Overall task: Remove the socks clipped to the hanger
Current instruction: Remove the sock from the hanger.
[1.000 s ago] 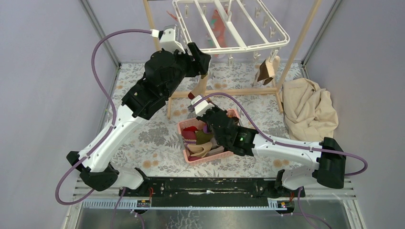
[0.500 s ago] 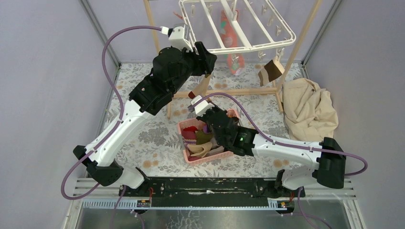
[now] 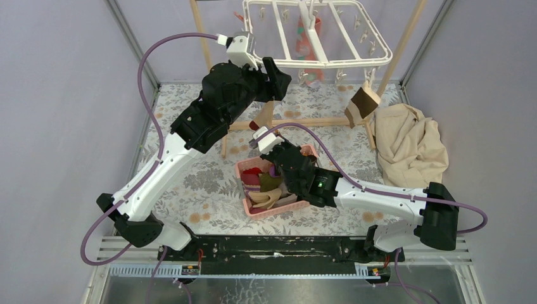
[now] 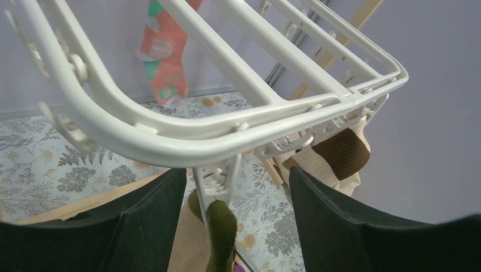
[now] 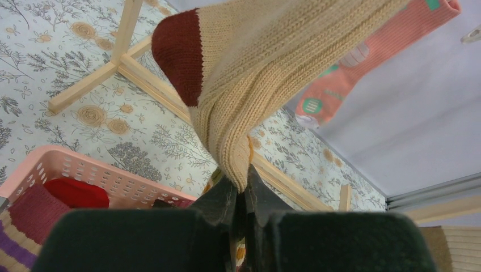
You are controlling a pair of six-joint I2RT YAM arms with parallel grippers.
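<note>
The white hanger [image 3: 329, 61] hangs at the back, and its near-left corner [image 4: 142, 133] fills the left wrist view. My left gripper [image 4: 235, 187] is open, its fingers either side of a clip [image 4: 218, 184] that pinches the olive cuff [image 4: 222, 232] of a tan sock [image 3: 261, 118]. My right gripper [image 5: 241, 190] is shut on a fold of that tan sock [image 5: 255, 85], whose maroon toe [image 5: 178, 54] points left. An orange patterned sock [image 3: 308, 41] and a brown-tan sock [image 3: 362, 104] still hang clipped.
A pink basket [image 3: 253, 209] with several socks sits under my right wrist. The wooden rail frame [image 3: 304, 121] stands on the floral mat below the hanger. A large beige cloth [image 3: 408, 142] lies crumpled at the right.
My left arm has moved slightly right at the hanger's near-left corner. The hanger has swung right and the brown-tan sock has swayed with it. The right arm has not moved.
</note>
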